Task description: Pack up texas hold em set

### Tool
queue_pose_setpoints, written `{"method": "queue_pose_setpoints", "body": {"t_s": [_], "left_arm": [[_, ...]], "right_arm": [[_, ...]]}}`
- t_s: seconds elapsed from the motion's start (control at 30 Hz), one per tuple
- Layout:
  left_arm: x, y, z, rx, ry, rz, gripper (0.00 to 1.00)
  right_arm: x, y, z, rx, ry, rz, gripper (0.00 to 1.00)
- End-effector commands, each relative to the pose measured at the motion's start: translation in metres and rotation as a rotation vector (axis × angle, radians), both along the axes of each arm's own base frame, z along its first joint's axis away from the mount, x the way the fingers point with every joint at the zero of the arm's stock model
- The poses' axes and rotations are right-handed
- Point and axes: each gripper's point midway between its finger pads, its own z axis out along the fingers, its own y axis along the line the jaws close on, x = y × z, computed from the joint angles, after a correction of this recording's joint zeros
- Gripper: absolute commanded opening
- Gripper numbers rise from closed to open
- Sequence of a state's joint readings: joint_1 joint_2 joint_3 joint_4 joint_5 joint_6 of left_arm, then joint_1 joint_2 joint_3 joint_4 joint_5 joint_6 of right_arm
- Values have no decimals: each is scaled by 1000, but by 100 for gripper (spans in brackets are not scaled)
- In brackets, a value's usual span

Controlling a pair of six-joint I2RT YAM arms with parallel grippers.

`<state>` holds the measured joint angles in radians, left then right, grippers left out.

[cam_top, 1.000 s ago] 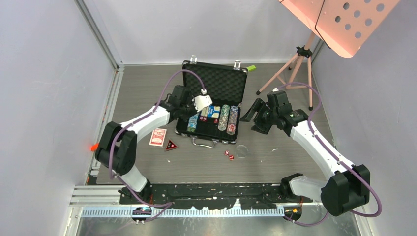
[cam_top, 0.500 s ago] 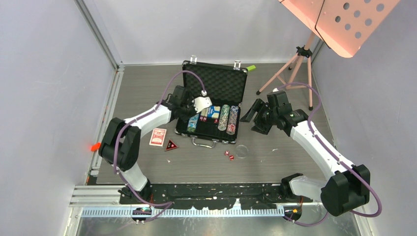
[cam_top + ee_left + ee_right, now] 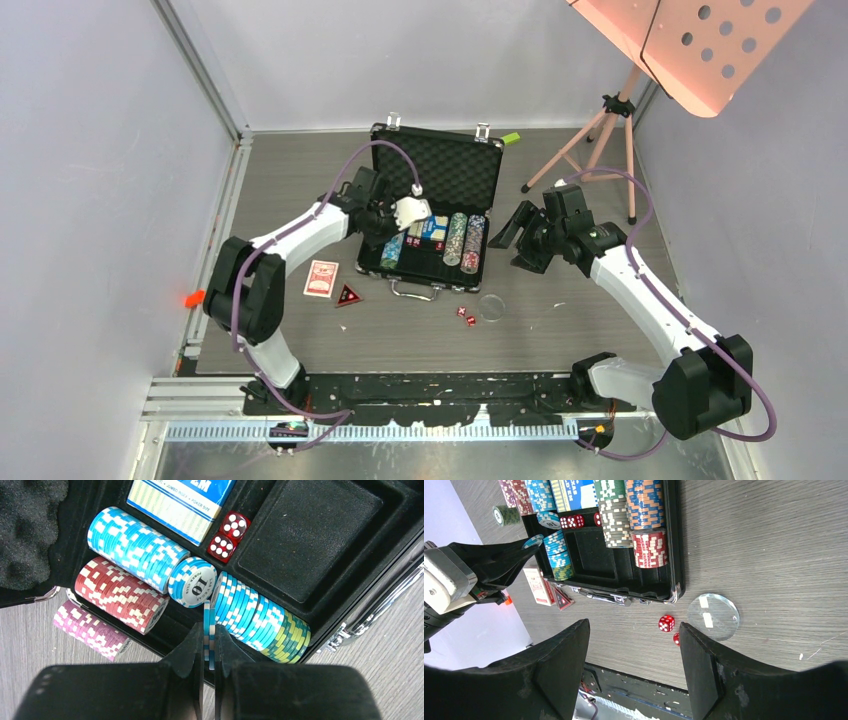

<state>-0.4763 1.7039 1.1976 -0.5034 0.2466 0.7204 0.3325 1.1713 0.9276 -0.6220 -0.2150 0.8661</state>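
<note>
The left gripper (image 3: 209, 647) is clamped on two blue chips (image 3: 208, 614), held on edge just above the open case (image 3: 310, 535), with the chip trough directly under its fingertips. A blue row (image 3: 250, 615) sits just right of the held chips, and a flat chip (image 3: 192, 581) lies just ahead. Doing this well likely means lowering straight down, keeping the chips upright against that row, and letting go low. The right gripper (image 3: 631, 635) hangs empty, jaws apart, above loose dice (image 3: 666, 623) and a disc (image 3: 713, 616).
</note>
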Motion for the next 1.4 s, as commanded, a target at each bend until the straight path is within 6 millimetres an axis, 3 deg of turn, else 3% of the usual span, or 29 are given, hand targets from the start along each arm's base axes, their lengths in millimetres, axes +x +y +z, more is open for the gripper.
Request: {"method": "queue_pose_setpoints", "body": {"t_s": [0.0, 0.37, 0.6, 0.7, 1.1, 1.37], "left_arm": [[-18, -7, -2, -15, 89, -49, 0], [-2, -15, -15, 8, 72, -114, 0], [-4, -19, -17, 25, 55, -161, 7], [-6, -18, -20, 37, 75, -162, 0], [-38, -8, -15, 93, 225, -184, 0], [-25, -12, -16, 95, 192, -183, 0]], "right_arm": [[5, 2, 24, 20, -71, 12, 72], [4, 2, 27, 20, -76, 9, 72], [5, 2, 27, 21, -75, 9, 72], [5, 2, 27, 21, -75, 9, 72], [4, 2, 26, 18, -72, 9, 72], [4, 2, 28, 20, -77, 9, 72]]}}
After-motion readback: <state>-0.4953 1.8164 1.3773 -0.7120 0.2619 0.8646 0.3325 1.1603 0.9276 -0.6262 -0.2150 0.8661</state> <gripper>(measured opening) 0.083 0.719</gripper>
